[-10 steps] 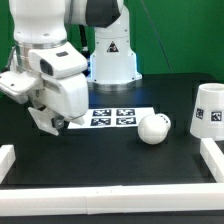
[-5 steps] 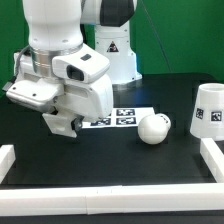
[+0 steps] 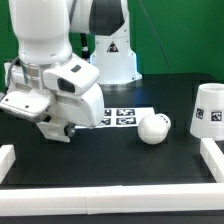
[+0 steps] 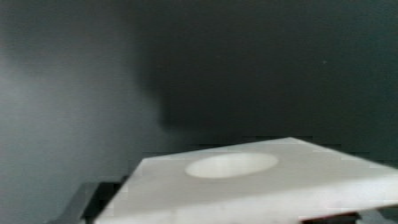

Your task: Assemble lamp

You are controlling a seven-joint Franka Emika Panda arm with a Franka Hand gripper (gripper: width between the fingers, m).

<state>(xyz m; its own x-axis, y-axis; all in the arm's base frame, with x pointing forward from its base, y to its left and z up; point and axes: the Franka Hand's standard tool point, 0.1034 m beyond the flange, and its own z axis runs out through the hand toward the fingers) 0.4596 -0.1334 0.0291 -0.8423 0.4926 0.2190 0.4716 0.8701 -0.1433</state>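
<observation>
In the wrist view the lamp's flat square white base [image 4: 249,180], with a round socket hollow in its top, fills the space between my gripper's [image 4: 228,208] dark fingers [image 4: 102,196]; the gripper is shut on its two sides. From the exterior view the gripper [image 3: 58,130] hangs low over the black table at the exterior view's left, and the base shows below the arm's bulky white hand. The round-headed bulb [image 3: 153,128] lies on the table near the middle. The tapered shade [image 3: 208,108] stands at the exterior view's right.
The marker board [image 3: 124,118] lies behind the bulb, partly covered by the arm. White rails [image 3: 110,189] border the table's front and both sides. The robot's white pedestal [image 3: 112,55] stands at the back.
The arm's hand has turned and shifted toward the exterior view's right, and it now covers part of the marker board. The bulb and the shade have not moved.
</observation>
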